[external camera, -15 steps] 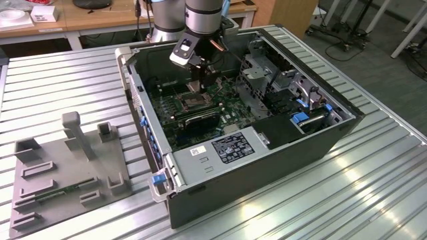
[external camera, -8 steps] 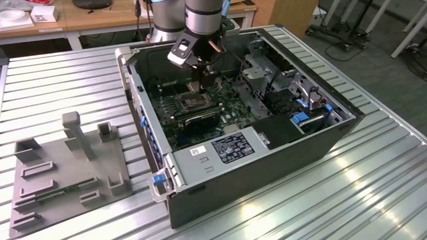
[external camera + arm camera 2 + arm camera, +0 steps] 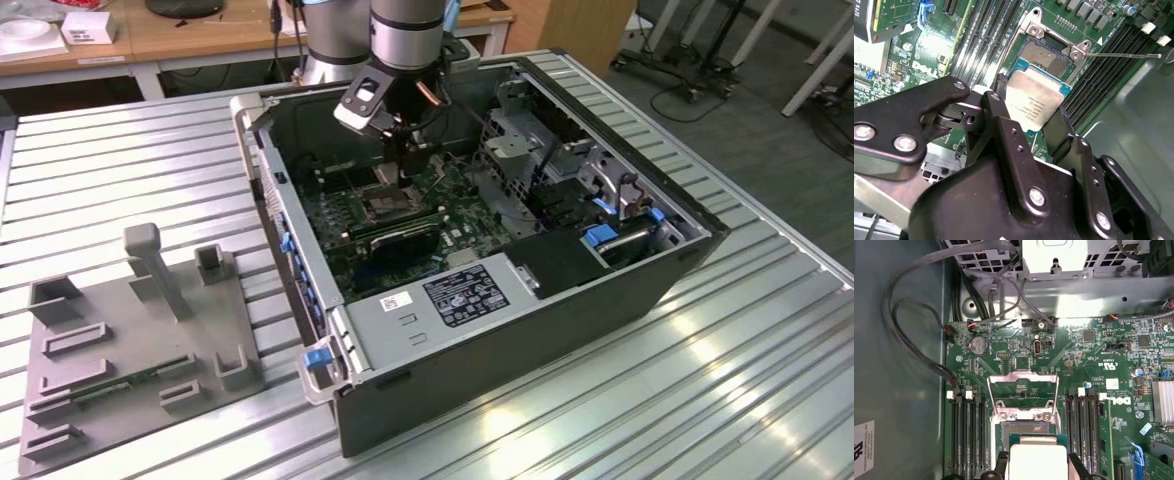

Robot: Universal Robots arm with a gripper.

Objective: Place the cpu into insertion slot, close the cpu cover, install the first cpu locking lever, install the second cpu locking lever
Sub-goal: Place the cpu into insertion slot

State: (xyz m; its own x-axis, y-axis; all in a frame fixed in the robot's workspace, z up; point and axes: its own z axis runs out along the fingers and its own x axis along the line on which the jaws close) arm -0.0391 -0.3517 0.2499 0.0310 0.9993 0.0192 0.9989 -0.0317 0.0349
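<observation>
The arm [image 3: 404,30] comes down from above the end effector [image 3: 392,168]. Its silvery last link is nearly upright, and the wrist [image 3: 367,98] below it tilts slightly toward the exterior view's left. The end effector points downward, below the wrist. In the second wrist view its two black fingers [image 3: 1004,131] are drawn inward, one on each side of the cpu [image 3: 1035,102], pressing on opposite edges so the chip is held between the fingertips. The linkage bars [image 3: 889,131] behind the fingers are folded in, their screws and pivots facing the camera.
</observation>
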